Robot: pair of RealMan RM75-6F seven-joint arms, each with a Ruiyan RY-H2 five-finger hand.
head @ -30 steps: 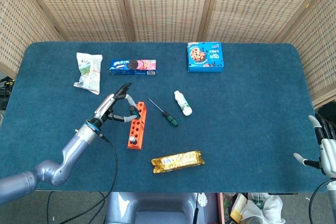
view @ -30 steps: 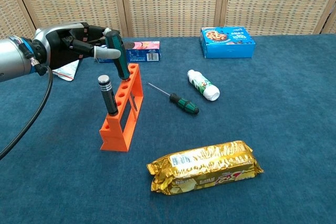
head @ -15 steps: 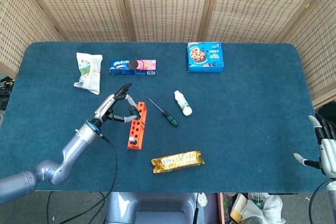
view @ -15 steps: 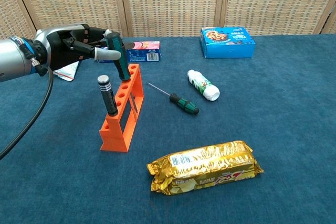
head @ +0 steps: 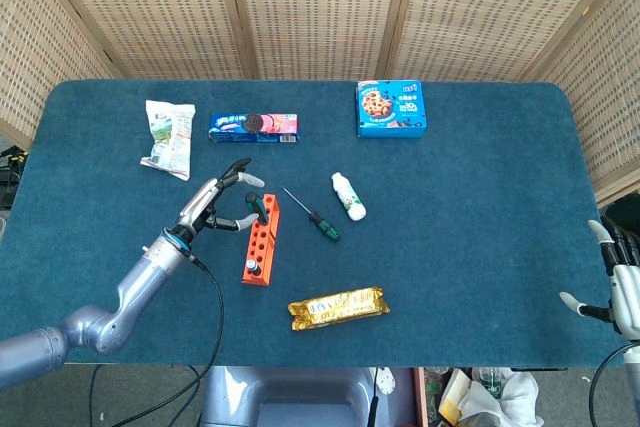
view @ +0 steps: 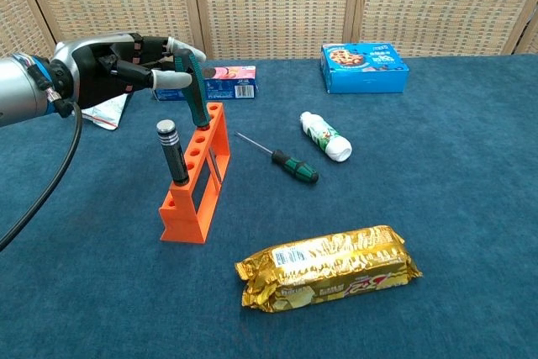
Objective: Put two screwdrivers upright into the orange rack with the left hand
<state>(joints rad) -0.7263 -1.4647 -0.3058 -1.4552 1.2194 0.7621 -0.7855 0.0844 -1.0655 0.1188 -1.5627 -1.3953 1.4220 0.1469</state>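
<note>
The left hand [view: 126, 69] has opened around the top of a green-handled screwdriver [view: 196, 98] whose lower end sits in a far-end hole of the orange rack [view: 195, 176], leaning slightly. A black-handled screwdriver [view: 172, 152] already stands upright in a hole nearer the front end. So one looks finished and the second seems nearly seated, just released. Another green-handled screwdriver [view: 279, 158] lies on the table, just right of the rack. The right hand [head: 617, 287] hovers above the table's edge, fingers apart, empty.

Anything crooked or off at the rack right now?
The green-handled screwdriver just released by the left hand leans in the far end of the orange rack, not upright; the black-handled screwdriver stands nearly straight.
</note>
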